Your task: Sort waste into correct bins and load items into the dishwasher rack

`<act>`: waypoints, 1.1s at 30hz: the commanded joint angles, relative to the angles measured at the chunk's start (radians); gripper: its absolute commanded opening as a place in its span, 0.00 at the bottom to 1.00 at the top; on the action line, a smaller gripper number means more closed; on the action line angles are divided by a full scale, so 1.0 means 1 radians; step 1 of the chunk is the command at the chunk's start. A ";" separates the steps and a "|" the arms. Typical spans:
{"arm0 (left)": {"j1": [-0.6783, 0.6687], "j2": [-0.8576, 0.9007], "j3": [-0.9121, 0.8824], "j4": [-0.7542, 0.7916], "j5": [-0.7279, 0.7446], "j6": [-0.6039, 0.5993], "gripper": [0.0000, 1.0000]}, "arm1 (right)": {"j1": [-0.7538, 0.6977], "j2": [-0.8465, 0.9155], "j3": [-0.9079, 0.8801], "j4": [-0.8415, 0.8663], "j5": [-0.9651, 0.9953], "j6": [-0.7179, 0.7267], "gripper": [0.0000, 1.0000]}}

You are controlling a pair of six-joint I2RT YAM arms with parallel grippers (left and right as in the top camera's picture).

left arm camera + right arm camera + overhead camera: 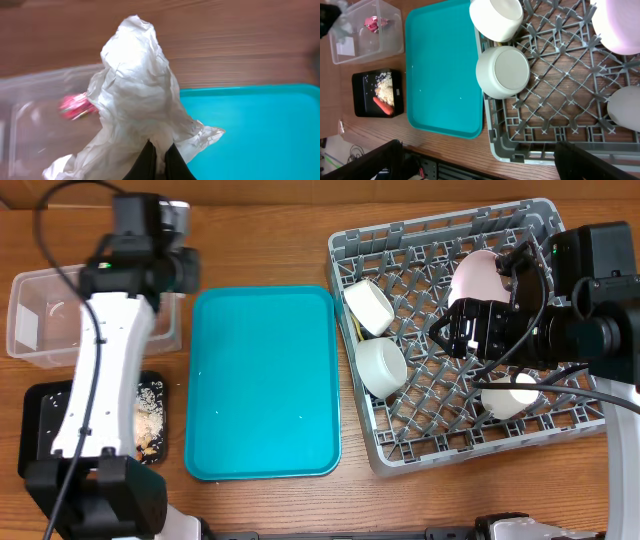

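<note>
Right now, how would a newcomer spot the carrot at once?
Find the big teal tray; off its side, next to the clear tub, sits a shallow black tray. The carrot is the only orange piece in it, lying beside pale crumbs.

Crumpled white napkin in the dark jaws, above the clear tub and the teal tray edge.

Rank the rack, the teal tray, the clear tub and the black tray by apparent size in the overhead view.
1. rack
2. teal tray
3. clear tub and black tray: these look alike, and the left arm hides part of each, so I leave them unranked.
</note>
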 commanded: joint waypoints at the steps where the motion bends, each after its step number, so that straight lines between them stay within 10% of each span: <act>1: 0.114 0.086 -0.010 0.006 -0.049 -0.064 0.04 | 0.004 -0.001 0.005 0.002 0.006 -0.006 1.00; 3: 0.155 0.118 -0.009 0.013 -0.030 -0.064 0.04 | 0.004 -0.001 0.005 0.002 0.006 -0.006 1.00; 5: 0.191 0.133 -0.009 0.026 -0.008 -0.064 0.49 | 0.004 -0.001 0.005 0.002 0.006 -0.006 1.00; 16: 0.143 -0.146 0.111 -0.215 0.151 -0.028 0.66 | 0.004 -0.015 0.007 0.032 0.006 0.047 1.00; 19: 0.097 -0.262 0.113 -0.303 0.151 -0.027 1.00 | 0.004 -0.048 0.007 0.058 0.006 0.047 1.00; 33: -0.037 -0.612 0.112 -0.674 0.150 -0.090 1.00 | 0.004 -0.320 0.007 0.144 0.006 0.043 1.00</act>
